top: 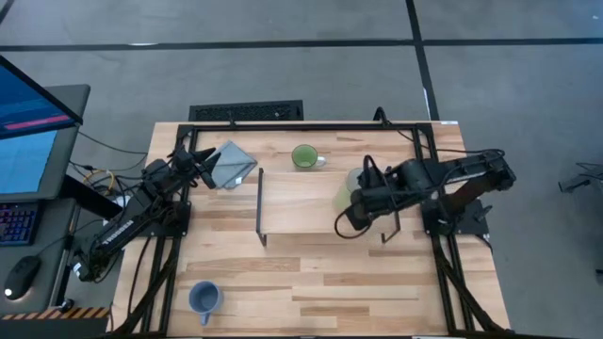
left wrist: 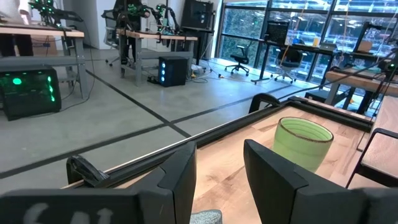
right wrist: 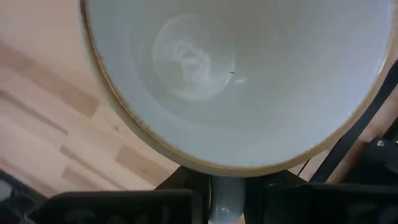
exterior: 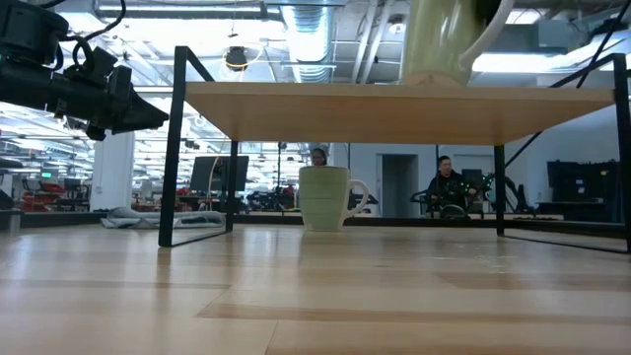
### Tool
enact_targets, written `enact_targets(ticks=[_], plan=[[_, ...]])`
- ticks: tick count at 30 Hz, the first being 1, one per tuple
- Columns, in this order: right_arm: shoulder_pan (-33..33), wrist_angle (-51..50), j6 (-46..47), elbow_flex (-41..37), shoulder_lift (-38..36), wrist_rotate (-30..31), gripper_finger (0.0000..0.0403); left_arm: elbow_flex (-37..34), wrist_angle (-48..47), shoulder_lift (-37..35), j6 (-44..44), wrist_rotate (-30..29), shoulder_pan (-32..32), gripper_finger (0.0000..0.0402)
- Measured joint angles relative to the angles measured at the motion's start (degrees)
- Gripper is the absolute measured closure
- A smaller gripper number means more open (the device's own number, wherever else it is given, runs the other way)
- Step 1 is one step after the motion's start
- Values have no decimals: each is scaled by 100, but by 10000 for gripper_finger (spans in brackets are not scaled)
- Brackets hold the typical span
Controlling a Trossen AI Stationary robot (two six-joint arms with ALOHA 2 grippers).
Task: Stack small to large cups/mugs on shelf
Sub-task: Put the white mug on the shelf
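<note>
Grey cloth lies folded at the table's far left, and the left gripper hovers just beside it — its fingers stand apart with nothing between them. Toward the near edge on that same side, well apart from everything else, the blue mug sits upright on the wooden tabletop. The green mug stands upright on the tabletop too, just behind the shelf; in the low view it shows beneath the board, between the black wire legs. At the shelf's right end the right gripper is clenched on the cream-white mug — the right wrist view looks straight into the bowl, with the handle pinched between the dark fingers. From the low view the mug's base sits at the board's top, but I cannot tell whether it touches.
</note>
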Motion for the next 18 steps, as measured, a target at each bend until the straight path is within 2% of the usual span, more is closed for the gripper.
enact_targets(ticks=[7,18], plan=[[-266,7,245,0,48,-76,338,0,0,1,0,0,-1,277],[-336,18,428,-36,76,-302,338,0,-2,1,87,0,0,277]])
